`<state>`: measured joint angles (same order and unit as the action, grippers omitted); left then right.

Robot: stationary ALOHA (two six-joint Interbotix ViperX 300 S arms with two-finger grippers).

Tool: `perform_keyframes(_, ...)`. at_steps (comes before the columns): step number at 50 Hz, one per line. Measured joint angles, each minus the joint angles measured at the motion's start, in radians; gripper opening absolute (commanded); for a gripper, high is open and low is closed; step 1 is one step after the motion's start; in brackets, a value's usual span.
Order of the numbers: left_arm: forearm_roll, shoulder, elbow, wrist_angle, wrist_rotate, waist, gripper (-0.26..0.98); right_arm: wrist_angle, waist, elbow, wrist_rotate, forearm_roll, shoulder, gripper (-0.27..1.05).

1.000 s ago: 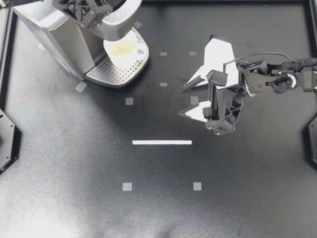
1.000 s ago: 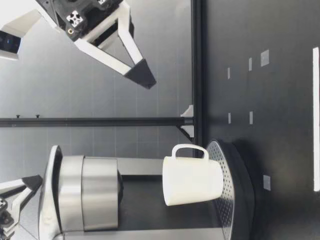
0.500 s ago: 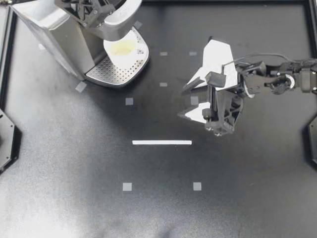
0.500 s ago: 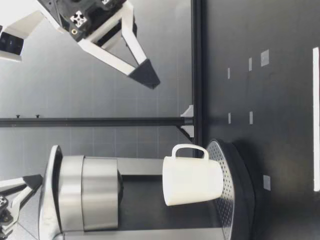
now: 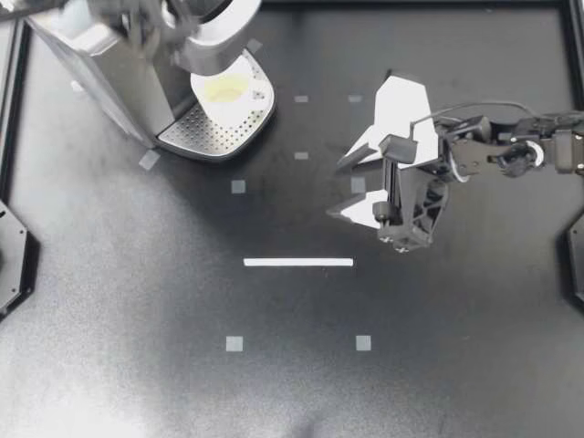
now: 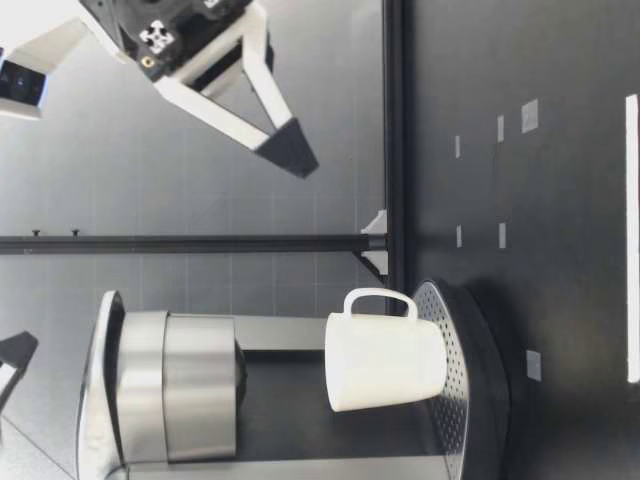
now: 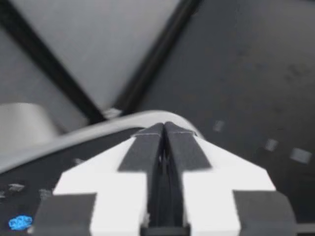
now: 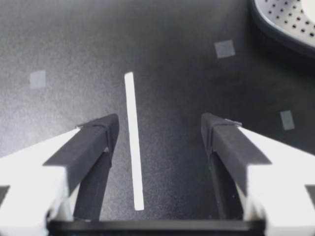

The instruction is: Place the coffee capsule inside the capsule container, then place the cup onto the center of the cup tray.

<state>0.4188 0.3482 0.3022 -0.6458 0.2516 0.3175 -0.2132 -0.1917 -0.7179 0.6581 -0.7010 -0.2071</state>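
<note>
The cup [image 5: 225, 89] stood on the tray [image 5: 205, 135] of the coffee machine [image 5: 100, 64], the right tool [image 5: 336, 189] hung open above the counter [image 5: 292, 383], and the left tool [image 7: 164, 127] was pinched closed.

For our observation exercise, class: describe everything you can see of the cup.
The cup is white and glossy, ceramic by its look, with one loop handle on the side away from the machine's body. It stands upright on the perforated metal tray, under the machine's head, which hides part of its rim from above. Its inside looks pale yellowish. Only the tray touches it.
</note>
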Motion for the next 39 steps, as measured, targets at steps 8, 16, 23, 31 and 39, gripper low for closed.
perform_keyframes(8, 0.000, 0.067, 0.121, 0.141, 0.060, -0.060, 0.11, 0.026, 0.002, -0.020, 0.000, -0.012, -0.020, 0.63)
perform_keyframes(16, -0.002, 0.141, 0.278, 0.364, 0.103, -0.123, 0.11, 0.107, 0.037, -0.041, 0.000, -0.020, -0.051, 0.63)
perform_keyframes(23, 0.000, 0.186, 0.407, 0.555, 0.135, -0.143, 0.11, 0.204, 0.094, -0.057, -0.002, -0.021, -0.058, 0.63)
perform_keyframes(31, 0.000, 0.212, 0.512, 0.744, 0.160, -0.169, 0.11, 0.327, 0.156, -0.064, -0.005, -0.025, -0.060, 0.63)
perform_keyframes(39, 0.005, 0.244, 0.580, 0.879, 0.163, -0.198, 0.11, 0.462, 0.219, -0.072, -0.003, -0.026, -0.072, 0.63)
